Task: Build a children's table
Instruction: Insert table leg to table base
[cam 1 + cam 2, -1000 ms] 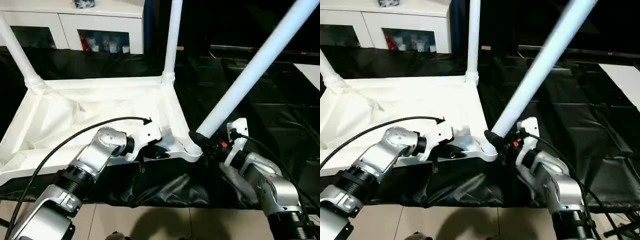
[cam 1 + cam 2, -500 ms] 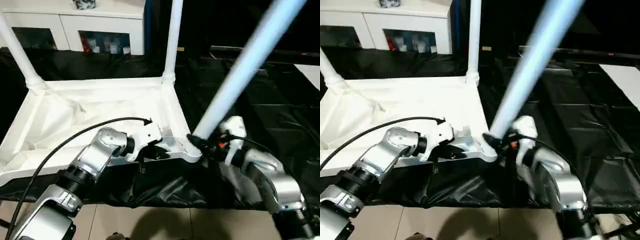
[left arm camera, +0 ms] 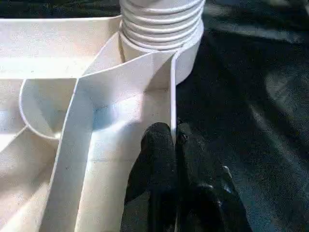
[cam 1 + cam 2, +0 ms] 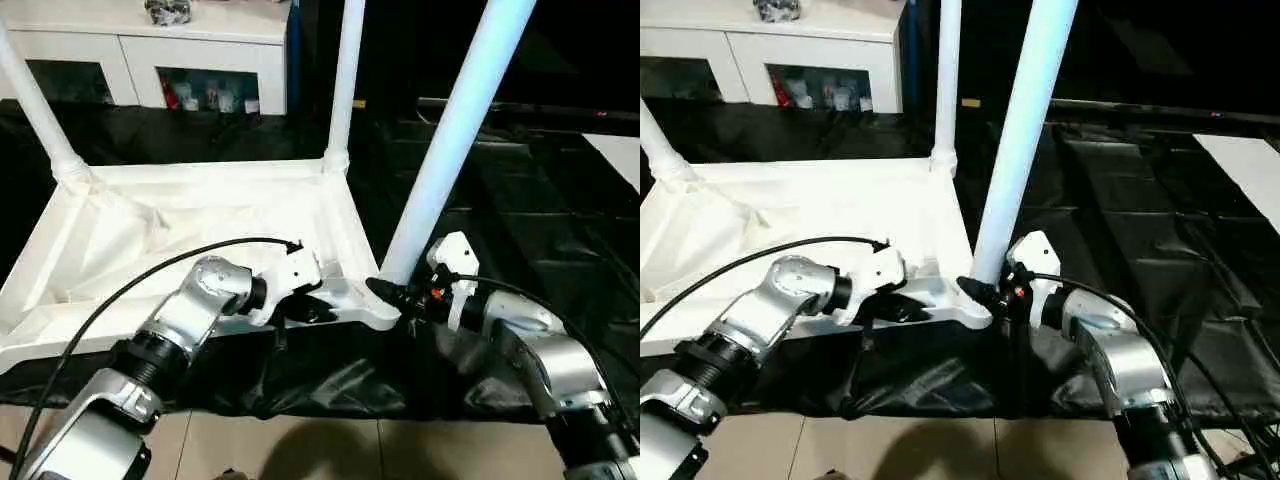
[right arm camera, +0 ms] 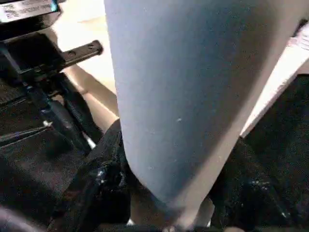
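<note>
The white table top (image 4: 200, 215) lies upside down on a black-covered surface. Two white legs stand in its far corners, one at the far left (image 4: 35, 100) and one at the far right (image 4: 345, 80). A third leg (image 4: 450, 130) rises nearly upright from the near right corner socket (image 4: 380, 310). My right gripper (image 4: 385, 293) is shut on this leg just above the socket, its fingers (image 5: 106, 164) on either side of the tube (image 5: 183, 96). My left gripper (image 4: 315, 310) is shut on the top's near rim, and its fingers (image 3: 164, 150) pinch the thin wall beside the ribbed leg end (image 3: 161, 24).
A white cabinet (image 4: 130, 50) with glass doors stands behind. Black cloth (image 4: 520, 200) covers the surface to the right, with a white sheet (image 4: 620, 150) at the far right edge. A black cable (image 4: 150, 270) arcs over my left forearm. Tiled floor (image 4: 300, 450) shows below.
The leg in my right gripper has swung from leaning far right to nearly upright in the near right socket. My left gripper has stayed on the rim.
</note>
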Controlling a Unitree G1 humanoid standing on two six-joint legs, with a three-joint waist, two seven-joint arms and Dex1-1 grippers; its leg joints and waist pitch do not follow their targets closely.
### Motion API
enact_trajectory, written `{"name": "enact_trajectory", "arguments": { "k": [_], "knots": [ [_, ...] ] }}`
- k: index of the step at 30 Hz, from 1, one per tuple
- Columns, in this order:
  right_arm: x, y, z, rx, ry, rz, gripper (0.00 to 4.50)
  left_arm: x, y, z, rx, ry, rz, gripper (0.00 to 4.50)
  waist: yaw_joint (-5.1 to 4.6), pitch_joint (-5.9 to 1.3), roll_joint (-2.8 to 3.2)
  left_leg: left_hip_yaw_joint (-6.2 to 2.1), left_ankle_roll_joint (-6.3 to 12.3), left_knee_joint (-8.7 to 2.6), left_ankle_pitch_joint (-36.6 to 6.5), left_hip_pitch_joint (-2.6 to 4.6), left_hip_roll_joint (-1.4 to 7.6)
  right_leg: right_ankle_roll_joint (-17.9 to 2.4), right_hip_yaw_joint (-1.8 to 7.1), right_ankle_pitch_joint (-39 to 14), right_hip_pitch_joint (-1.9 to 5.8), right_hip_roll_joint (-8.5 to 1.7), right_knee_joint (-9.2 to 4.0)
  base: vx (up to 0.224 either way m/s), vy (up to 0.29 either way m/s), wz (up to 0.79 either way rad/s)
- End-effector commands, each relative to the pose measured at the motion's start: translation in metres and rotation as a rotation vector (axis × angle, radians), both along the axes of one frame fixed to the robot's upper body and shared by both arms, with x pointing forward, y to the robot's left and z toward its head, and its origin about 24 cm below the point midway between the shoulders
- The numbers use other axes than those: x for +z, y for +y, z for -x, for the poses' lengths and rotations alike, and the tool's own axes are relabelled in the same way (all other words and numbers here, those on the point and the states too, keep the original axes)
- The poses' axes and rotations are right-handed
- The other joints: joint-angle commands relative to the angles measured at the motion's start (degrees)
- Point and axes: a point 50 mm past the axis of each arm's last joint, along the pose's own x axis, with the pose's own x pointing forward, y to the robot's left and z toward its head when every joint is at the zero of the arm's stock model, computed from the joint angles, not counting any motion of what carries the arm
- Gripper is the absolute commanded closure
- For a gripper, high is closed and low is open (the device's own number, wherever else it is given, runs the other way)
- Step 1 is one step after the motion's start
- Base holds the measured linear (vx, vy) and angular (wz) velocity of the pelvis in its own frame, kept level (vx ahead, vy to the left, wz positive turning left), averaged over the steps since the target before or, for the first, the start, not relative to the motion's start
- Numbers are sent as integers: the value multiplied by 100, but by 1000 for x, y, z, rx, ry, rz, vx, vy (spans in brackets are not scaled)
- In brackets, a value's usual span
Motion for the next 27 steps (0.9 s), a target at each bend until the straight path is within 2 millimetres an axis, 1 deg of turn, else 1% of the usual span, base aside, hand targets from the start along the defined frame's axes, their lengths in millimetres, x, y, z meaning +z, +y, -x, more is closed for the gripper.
{"name": "enact_trajectory", "arguments": {
  "k": [1,2,3,4,5,6,7,8,9,12,13,14,15,16,17,18,19,20,21,22,23,24,25,26,27],
  "knots": [
    [-39,4,20,90,197,67,262,15,2,-8,-27,-41,13,450,-26,-263,44,-128,66,-422,-2096,74,122,-558,262,-2775,185,-342,-639,0,0,0],
    [-39,4,19,100,199,69,262,16,2,-9,-33,-39,10,450,-34,-237,42,-130,68,-432,-2136,78,121,-545,260,-2807,177,-329,-646,0,0,0],
    [-39,4,18,114,198,77,262,16,4,-10,-40,-37,0,450,-45,-238,38,-138,68,-435,-2167,75,124,-546,257,-2847,186,-338,-644,0,0,0],
    [-39,5,17,121,198,81,262,17,6,-12,-43,-38,-11,450,-51,-200,38,-142,68,-447,-2202,73,123,-543,257,-2887,163,-341,-654,0,0,0],
    [-39,6,17,131,198,82,262,18,7,-13,-44,-41,-18,450,-67,-202,39,-142,66,-442,-2266,89,120,-527,251,-2982,160,-334,-663,0,0,0],
    [-38,7,16,150,199,84,262,20,9,-15,-43,-44,-25,450,-82,-173,26,-148,66,-445,-2328,98,117,-497,247,-3115,138,-337,-685,0,0,0],
    [-38,7,16,151,199,85,262,20,9,-15,-43,-44,-25,450,-89,-167,25,-146,74,-442,-2371,101,109,-470,239,-3215,134,-329,-696,0,0,0],
    [-38,7,16,156,199,85,262,20,10,-16,-42,-44,-25,450,-87,-171,29,-156,59,-439,-2401,117,117,-439,239,-3319,130,-352,-707,0,0,0],
    [-38,8,14,168,197,92,262,22,11,-18,-31,-52,-34,450,-96,-148,21,-162,69,-449,-2432,116,117,-418,233,-3396,118,-345,-722,0,0,0],
    [-38,9,13,174,194,94,262,23,12,-21,-12,-62,-38,450,-119,-137,30,-175,53,-457,-2512,124,123,-420,218,-3472,111,-350,-736,0,0,0],
    [-38,10,8,145,179,92,262,25,12,-26,45,-69,-19,450,-131,-142,10,-181,44,-463,-2525,124,127,-417,208,-3479,127,-356,-743,0,0,0],
    [-37,11,4,108,168,92,262,26,11,-28,76,-72,-2,450,-134,-148,13,-182,35,-461,-2494,130,132,-445,206,-3480,122,-374,-740,0,0,0],
    [-37,11,-1,58,157,91,262,28,9,-30,112,-71,17,450,-161,-137,13,-191,4,-473,-2520,115,137,-460,192,-3518,129,-374,-740,0,0,0],
    [-37,11,-7,-2,148,89,262,30,7,-32,144,-68,36,450,-169,-132,16,-200,-7,-474,-2557,116,132,-445,181,-3580,125,-376,-756,0,0,0],
    [-36,12,-15,-83,140,75,262,32,4,-34,181,-72,53,450,-189,-140,16,-212,-55,-462,-2680,140,127,-404,151,-3738,114,-379,-777,0,0,0],
    [-35,14,-22,-160,141,54,262,34,1,-35,215,-70,68,450,-204,-145,20,-222,-85,-462,-2727,149,135,-402,143,-3764,112,-388,-775,0,0,0],
    [-35,16,-26,-205,144,40,262,35,-1,-35,235,-70,76,450,-244,-143,28,-254,-152,-474,-2797,116,139,-408,110,-3778,135,-403,-772,0,0,0],
    [-35,19,-32,-263,149,30,262,36,-5,-35,265,-71,83,450,-277,-170,67,-293,-205,-499,-2892,116,166,-416,78,-3651,184,-417,-762,0,0,0],
    [-38,24,-39,-338,156,51,262,36,-12,-35,311,-73,91,450,-319,-201,92,-317,-206,-528,-2879,89,198,-531,70,-3205,232,-415,-741,0,0,0],
    [-39,24,-40,-350,157,57,262,37,-14,-35,319,-73,93,450,-340,-207,99,-327,-226,-537,-2824,57,207,-635,74,-2933,245,-424,-690,0,0,0],
    [-41,28,-43,-387,167,65,262,37,-20,-34,342,-71,103,450,-362,-192,96,-316,-206,-552,-2776,21,189,-707,68,-2700,254,-405,-692,0,0,0],
    [-43,32,-45,-420,179,72,262,36,-26,-33,364,-66,115,450,-376,-203,64,-275,-199,-523,-2694,58,177,-851,107,-2568,214,-431,-682,0,0,0],
    [-44,34,-47,-438,187,74,262,36,-30,-32,375,-62,122,450,-382,-201,57,-245,-131,-495,-2585,67,143,-903,117,-2587,204,-427,-699,0,0,0],
    [-46,37,-48,-464,204,81,262,35,-37,-30,384,-62,123,450,-391,-219,20,-231,-93,-487,-2484,53,145,-918,130,-2559,216,-434,-697,0,0,0],
    [-47,42,-50,-474,211,91,262,33,-44,-27,386,-64,117,450,-383,-222,32,-220,-35,-481,-2300,32,146,-940,142,-2507,220,-440,-688,0,0,0]
  ]
}}
